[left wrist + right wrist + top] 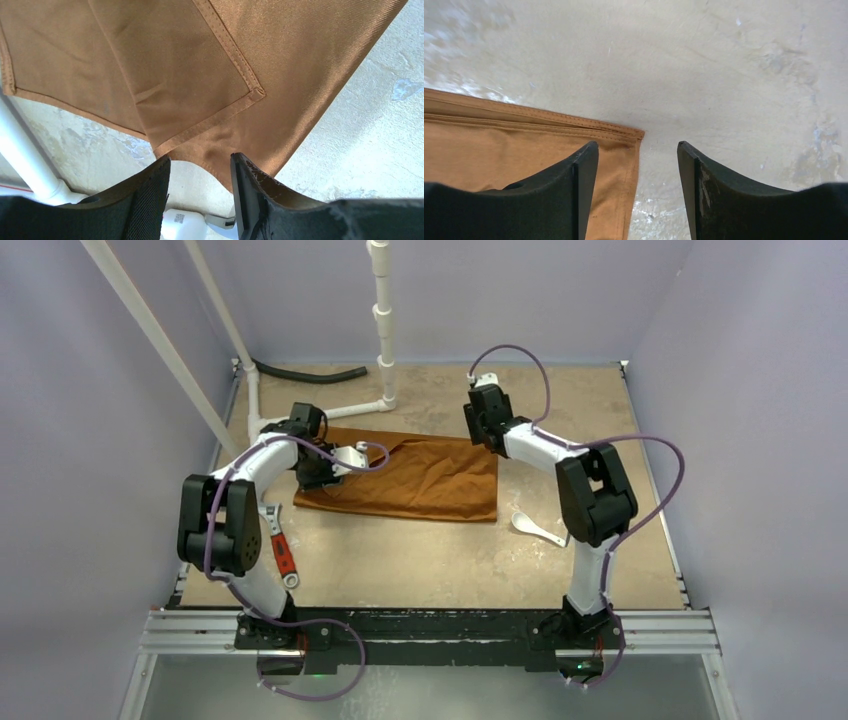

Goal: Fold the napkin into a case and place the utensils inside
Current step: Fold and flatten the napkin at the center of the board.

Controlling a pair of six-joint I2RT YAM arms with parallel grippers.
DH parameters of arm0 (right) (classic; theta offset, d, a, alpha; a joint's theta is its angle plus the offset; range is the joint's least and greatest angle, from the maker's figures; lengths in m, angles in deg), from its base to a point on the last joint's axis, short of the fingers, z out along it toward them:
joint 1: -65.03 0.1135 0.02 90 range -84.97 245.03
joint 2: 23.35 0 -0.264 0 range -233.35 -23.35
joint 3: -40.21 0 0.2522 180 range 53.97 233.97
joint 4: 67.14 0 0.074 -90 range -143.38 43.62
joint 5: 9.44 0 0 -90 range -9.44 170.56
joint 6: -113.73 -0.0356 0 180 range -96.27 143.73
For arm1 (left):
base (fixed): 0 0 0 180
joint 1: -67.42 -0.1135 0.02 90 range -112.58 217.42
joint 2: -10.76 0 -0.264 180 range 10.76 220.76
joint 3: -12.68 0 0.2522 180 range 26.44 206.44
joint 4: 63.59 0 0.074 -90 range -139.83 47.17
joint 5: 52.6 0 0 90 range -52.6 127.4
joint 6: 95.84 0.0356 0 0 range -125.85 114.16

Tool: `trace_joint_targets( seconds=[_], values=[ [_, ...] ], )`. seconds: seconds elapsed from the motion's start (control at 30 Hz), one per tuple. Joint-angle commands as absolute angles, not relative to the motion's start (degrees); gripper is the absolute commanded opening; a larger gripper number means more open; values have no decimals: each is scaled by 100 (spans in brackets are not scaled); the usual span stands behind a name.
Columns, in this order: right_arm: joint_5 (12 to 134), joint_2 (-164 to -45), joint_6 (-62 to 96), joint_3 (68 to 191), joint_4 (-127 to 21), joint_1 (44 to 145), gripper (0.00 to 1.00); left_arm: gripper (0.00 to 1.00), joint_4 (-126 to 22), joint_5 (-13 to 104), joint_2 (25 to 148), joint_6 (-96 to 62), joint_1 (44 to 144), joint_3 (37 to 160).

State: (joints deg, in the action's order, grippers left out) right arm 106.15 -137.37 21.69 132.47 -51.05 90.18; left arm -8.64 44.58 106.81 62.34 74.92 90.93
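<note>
Rust-orange and slightly shiny, the napkin [420,478] lies on the bench [420,570] as a wide doubled rectangle. It looks folded, but not yet narrowed into a case. The left claw [200,160] stands at its left end with jaws part-way apart. A hemmed, turned-over corner lies just ahead of the tips and a point of cloth reaches toward the gap, yet nothing looks pinched, so I take it as open. It probably sits low there to catch that edge for the next fold. The right claw [638,146] hangs open over the far right corner, its left jaw above cloth and its right jaw above bare bench. The stitched corner is just ahead between them — placed, I judge, to straddle the hem. The spoon [535,528] lies behind the right claw, toward its base and apart from the napkin. The second utensil I cannot find. A red tool [283,555] lies behind the left claw.
</note>
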Motion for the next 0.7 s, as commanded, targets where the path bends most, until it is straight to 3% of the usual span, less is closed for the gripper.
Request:
trace_joint_targets(
  seconds=[0.0, 0.17, 0.37, 0.47, 0.57, 0.67],
  values=[
    [10514, -12961, 1630, 13008, -5630, 9175, 63, 46, -772, 4462, 10903, 6574, 7454, 9244],
    [8877, -12784, 849, 12544, -6184, 9524, 39, 36, -894, 4405, 11174, 6427, 7478, 9468],
    [7436, -12945, -374, 11764, -7595, 9829, 7, 35, -1203, 4382, 11197, 6435, 7489, 9329],
    [7230, -13116, -681, 11564, -7888, 9925, 1, 26, -1431, 4501, 11096, 6406, 7513, 9253],
    [7250, -13220, -784, 11319, -7994, 9931, 0, 10, -1545, 4588, 11106, 6092, 7515, 9383],
    [7300, -13246, -777, 11033, -8061, 9931, 0, 2, -1455, 4630, 11182, 5861, 7521, 9553]
  ],
)
